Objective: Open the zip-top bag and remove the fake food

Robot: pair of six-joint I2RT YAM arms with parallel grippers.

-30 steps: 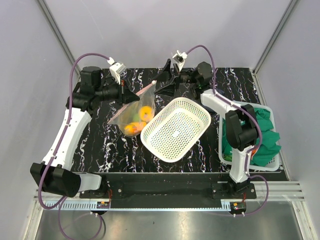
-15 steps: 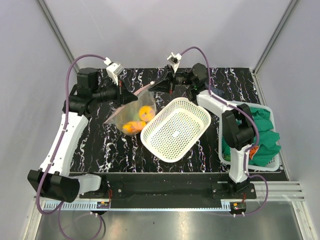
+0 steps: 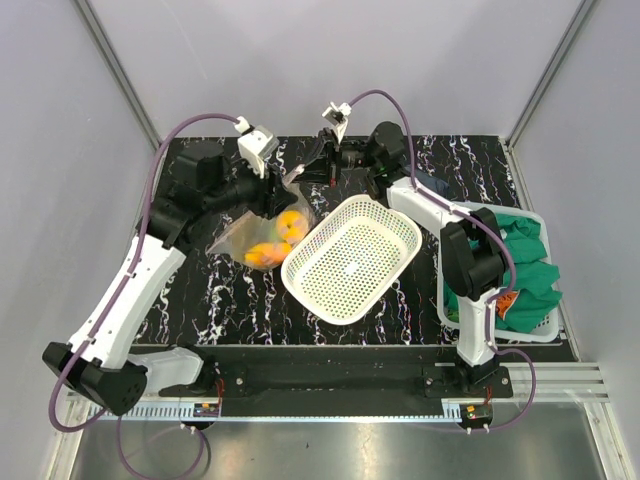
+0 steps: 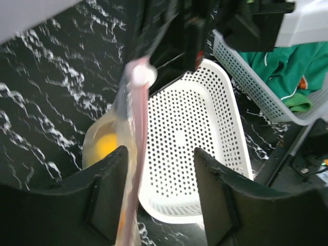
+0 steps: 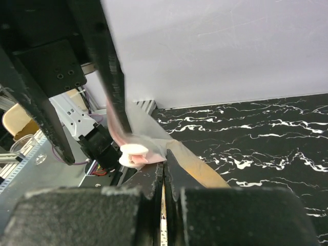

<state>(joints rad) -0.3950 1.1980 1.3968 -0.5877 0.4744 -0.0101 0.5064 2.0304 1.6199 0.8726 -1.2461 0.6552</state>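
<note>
**Pincers close in along the zip strip; bag not yet open**

Over the last second the left arm has swung in toward mid-frame. Its left pincer (image 3: pixel 282 193) now sits closer to the right pincer (image 3: pixel 326 168), which has drifted left along the upper edge of the counter (image 3: pixel 200 290).

The zip-top bag (image 3: pixel 258 238) lies left of centre, just beside the white basket (image 3: pixel 350 270), and the fake food (image 3: pixel 280 232) shows orange and yellow inside it.

In the right wrist view the right pincer is clamped on the bag's film just below a pale round tab (image 5: pixel 134 149).

In the left wrist view the left pincer stands wide, with the pink zip strip (image 4: pixel 137 133) running between its fingers and no pinch visible.

My judgement is that the strip is being lined up for a pull and the seal looks unbroken, so no fruit has come out.

No brand or label can be read. The orange print on the green clothing (image 3: pixel 535 260) at right is too small to make out.
</note>
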